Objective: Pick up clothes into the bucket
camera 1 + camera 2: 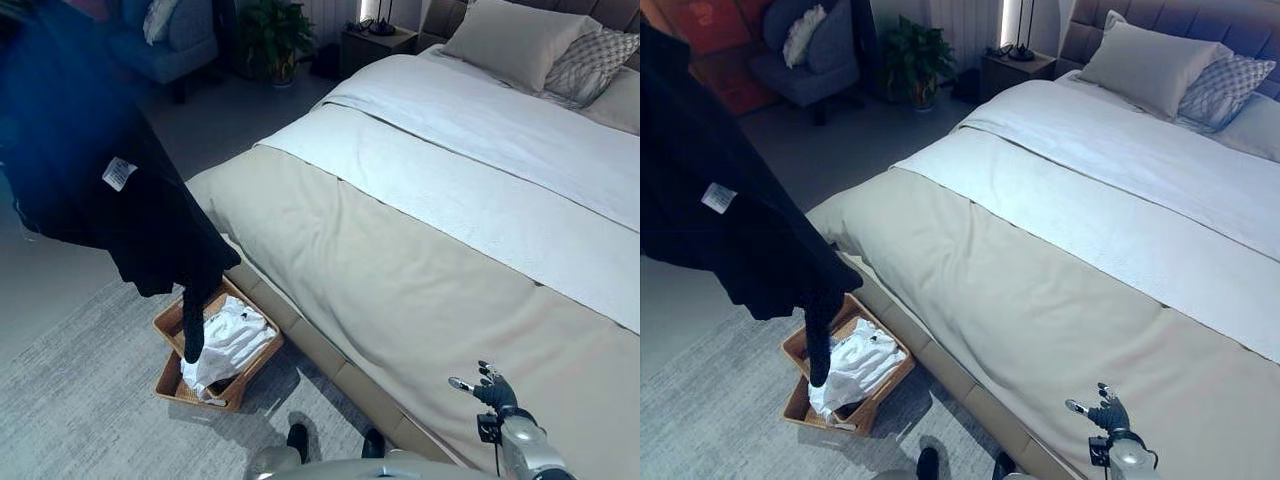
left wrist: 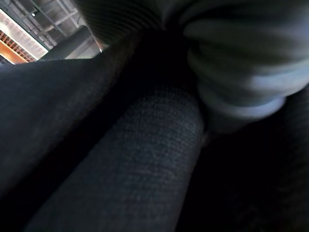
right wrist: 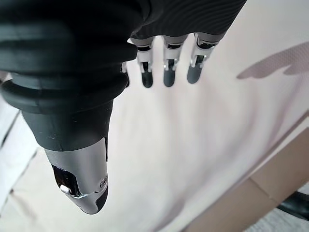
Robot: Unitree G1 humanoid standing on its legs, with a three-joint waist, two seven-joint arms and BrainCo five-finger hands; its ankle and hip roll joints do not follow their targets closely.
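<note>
Carrying the dark garment [image 1: 90,200] to the basket [image 1: 166,319] on the grey rug [image 1: 70,410] beside the bed [image 1: 400,270]; judged as the step in hand, with white clothes [image 1: 238,338] already lying in the basket. Hung the garment high at the robot's left, its white tag [image 1: 118,172] facing the head camera and one long narrow end trailing down over the basket's near-left part, in front of the white clothes; could not tell whether that end touched them. Called, by this reading, for shifting the bulk of the cloth above the basket's middle before lowering, since most of it hung out over the rug and only the trailing end lay above the rim. Would do well to lower until the cloth piled inside the walls, then release, so as to avoid draping a fold over the edge or dragging the light basket aside. Showed the left hand [image 2: 231,67] in its wrist view buried against dark weave, a pale rounded finger pressed into the cloth; read the fingers as closed on the garment, the fabric lying directly beneath and around them. Kept the right hand [image 1: 490,385] idle low over the bed's beige cover, fingers [image 3: 166,72] straight and spread, holding nothing, well apart from garment and basket.
</note>
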